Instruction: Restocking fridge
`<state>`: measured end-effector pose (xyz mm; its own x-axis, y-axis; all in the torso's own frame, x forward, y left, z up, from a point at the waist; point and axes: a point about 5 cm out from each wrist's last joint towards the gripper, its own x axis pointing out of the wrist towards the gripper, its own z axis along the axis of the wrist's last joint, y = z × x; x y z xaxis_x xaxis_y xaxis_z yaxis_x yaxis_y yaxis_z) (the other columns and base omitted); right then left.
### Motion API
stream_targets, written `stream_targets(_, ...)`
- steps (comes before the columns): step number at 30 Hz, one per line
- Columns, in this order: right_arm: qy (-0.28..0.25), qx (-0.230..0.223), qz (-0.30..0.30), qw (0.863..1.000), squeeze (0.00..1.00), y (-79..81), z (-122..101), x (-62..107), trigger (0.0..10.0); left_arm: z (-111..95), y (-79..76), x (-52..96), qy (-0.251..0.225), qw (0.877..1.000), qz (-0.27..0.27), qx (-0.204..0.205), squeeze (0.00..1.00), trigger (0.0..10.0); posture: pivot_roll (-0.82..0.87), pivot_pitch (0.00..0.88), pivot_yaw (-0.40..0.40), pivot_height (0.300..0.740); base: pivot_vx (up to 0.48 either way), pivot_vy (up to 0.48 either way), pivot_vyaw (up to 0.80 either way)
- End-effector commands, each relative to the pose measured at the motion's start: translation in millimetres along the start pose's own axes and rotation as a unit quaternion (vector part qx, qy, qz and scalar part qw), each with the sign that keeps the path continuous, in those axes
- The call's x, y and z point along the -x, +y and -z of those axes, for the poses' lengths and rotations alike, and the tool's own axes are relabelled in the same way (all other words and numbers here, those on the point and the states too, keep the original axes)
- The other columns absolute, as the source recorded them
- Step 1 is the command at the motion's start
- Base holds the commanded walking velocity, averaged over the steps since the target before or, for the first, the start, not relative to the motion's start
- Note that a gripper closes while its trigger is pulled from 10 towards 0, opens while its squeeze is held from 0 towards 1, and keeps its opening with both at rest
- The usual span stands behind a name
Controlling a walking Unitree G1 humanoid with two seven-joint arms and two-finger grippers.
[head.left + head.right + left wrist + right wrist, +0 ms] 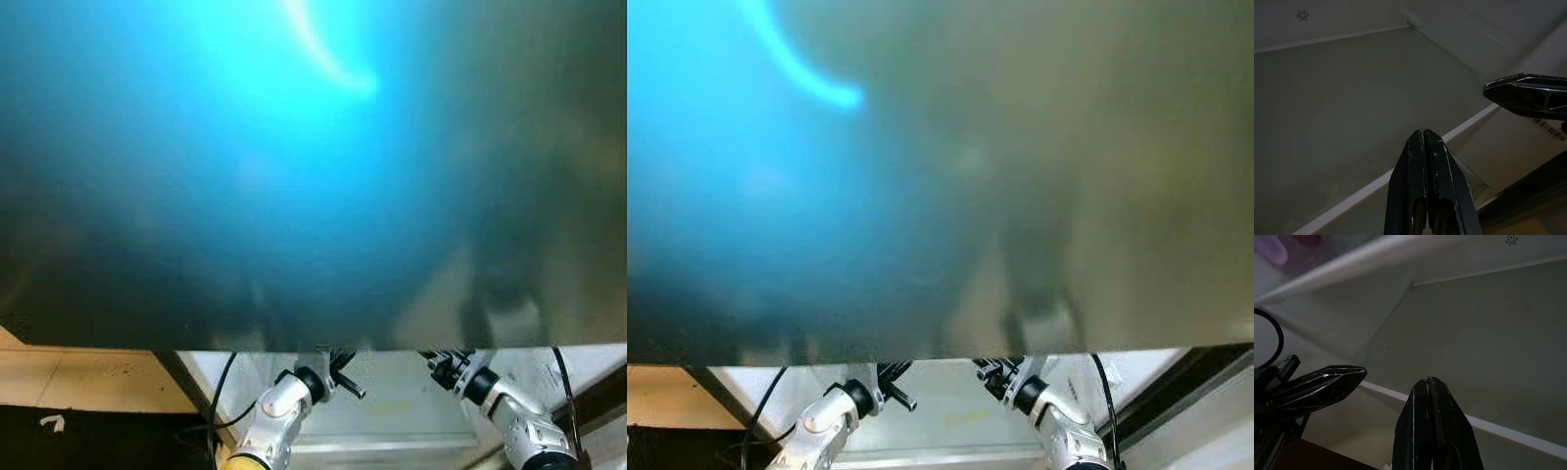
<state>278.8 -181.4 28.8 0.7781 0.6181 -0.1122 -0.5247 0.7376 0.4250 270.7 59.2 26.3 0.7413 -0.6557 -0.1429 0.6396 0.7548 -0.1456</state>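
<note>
Fridge door: blurred blue-grey panel from 9 through 12 to 3 o'clock, very close to the head camera.
Fridge shelf: bare, white front edge, side walls beyond; no stock seen, so goods to restock can be placed.
Left tool: fingers pressed together, holding nothing, at 6 o'clock, reaching under the door toward the shelf.
Right tool: likewise closed and empty, at 5 o'clock, just beside the left; probably staged before fetching.

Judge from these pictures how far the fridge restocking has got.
Done: nothing visibly stocked; the shelf ahead looks bare. In hand: nothing; left gripper and right gripper are shut and empty inside the fridge compartment. Left: fetching and placing items. A blurred blue-grey surface blocks the head views.
</note>
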Motion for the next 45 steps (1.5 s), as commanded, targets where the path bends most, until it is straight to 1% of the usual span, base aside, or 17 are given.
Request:
stream_targets(1,0.012,-0.003,0.009,1.0,0.0,-2.1,6.5,3.8,10.0,4.2,4.0,3.8,0.01,1.0,-0.002,-0.004,0.0,10.0,-0.05,0.038,-0.023,0.686,0.0,0.0,0.0)
stream_targets(3,0.022,-0.005,0.019,1.0,0.0,-3.3,9.9,4.7,10.0,5.0,3.4,3.9,0.013,1.0,0.004,-0.004,0.0,10.0,-0.05,0.038,-0.023,0.686,0.0,0.0,0.0)
stream_targets(5,0.039,-0.009,0.027,0.999,0.0,-4.3,16.8,7.5,10.0,6.2,0.8,3.7,0.019,1.0,0.022,-0.007,0.0,10.0,-0.05,0.038,-0.023,0.686,0.0,0.0,0.0)
stream_targets(9,0.052,-0.026,0.042,0.997,0.0,-7.7,27.3,16.0,10.0,7.1,-2.6,2.8,0.024,0.999,0.042,-0.004,0.0,10.0,-0.05,0.038,-0.023,0.686,0.0,0.0,0.0)
stream_targets(19,0.059,-0.055,0.058,0.995,0.0,-12.1,39.9,28.5,10.0,14.1,-4.0,5.1,0.046,0.997,0.06,0.0,0.0,10.0,-0.05,0.038,-0.023,0.686,0.0,0.0,0.0)
stream_targets(22,0.093,-0.051,0.08,0.991,0.0,-13.6,51.7,35.0,10.0,17.2,-3.9,7.0,0.059,0.995,0.073,-0.014,0.0,10.0,-0.05,0.036,-0.023,0.7,0.0,0.0,0.0)
stream_targets(24,0.108,-0.056,0.095,0.988,0.0,-14.3,58.1,38.9,10.0,18.2,-1.4,8.0,0.065,0.995,0.073,-0.012,0.0,10.0,-0.05,0.035,-0.023,0.71,0.0,0.0,0.0)
stream_targets(28,0.154,-0.047,0.129,0.978,0.0,-15.2,74.1,48.9,10.0,25.1,7.8,12.4,0.085,0.995,0.051,0.003,0.0,10.0,-0.05,0.029,-0.021,0.729,0.0,0.0,0.0)
stream_targets(31,0.172,-0.053,0.162,0.97,0.0,-16.6,82.3,55.0,10.0,35.3,15.4,20.0,0.112,0.993,0.029,0.015,0.0,10.0,-0.05,0.019,-0.022,0.74,0.0,0.0,0.0)
stream_targets(33,0.175,-0.054,0.168,0.969,0.0,-16.9,83.8,56.1,10.0,37.6,16.8,21.8,0.119,0.992,0.024,0.019,0.0,10.0,-0.05,0.02,-0.023,0.74,0.0,0.0,0.0)
stream_targets(37,0.198,-0.053,0.199,0.958,0.0,-18.5,92.1,63.7,10.0,54.3,24.1,36.0,0.159,0.986,-0.008,0.044,0.0,10.0,-0.05,0.017,-0.021,0.74,0.0,0.0,0.0)
stream_targets(38,0.198,-0.053,0.199,0.958,0.0,-18.5,92.1,63.7,10.0,54.3,24.1,36.0,0.159,0.986,-0.008,0.044,0.0,10.0,-0.05,0.017,-0.021,0.74,0.0,0.0,0.0)
stream_targets(39,0.21,-0.054,0.215,0.952,0.0,-18.9,96.3,67.5,10.0,61.6,26.9,42.9,0.177,0.982,-0.023,0.054,0.0,10.0,-0.05,0.017,-0.021,0.74,0.0,0.0,0.0)
stream_targets(40,0.216,-0.052,0.223,0.949,0.0,-19.1,98.5,69.5,10.0,65.2,28.0,46.0,0.186,0.98,-0.032,0.062,0.0,10.0,-0.05,0.014,-0.024,0.74,0.0,0.0,0.0)
stream_targets(41,0.216,-0.052,0.223,0.949,0.0,-19.1,98.5,69.5,10.0,65.2,28.0,46.0,0.186,0.98,-0.032,0.062,0.0,10.0,-0.05,0.014,-0.024,0.74,0.0,0.0,0.0)
stream_targets(44,0.232,-0.048,0.24,0.941,0.0,-18.3,104.9,74.3,10.0,74.5,30.0,54.0,0.208,0.973,-0.052,0.089,0.0,10.0,-0.05,0.013,-0.025,0.74,0.0,0.0,0.0)
stream_targets(45,0.232,-0.048,0.24,0.941,0.0,-18.3,104.9,74.3,10.0,74.5,30.0,54.0,0.208,0.973,-0.052,0.089,0.0,10.0,-0.05,0.013,-0.025,0.74,0.0,0.0,0.0)
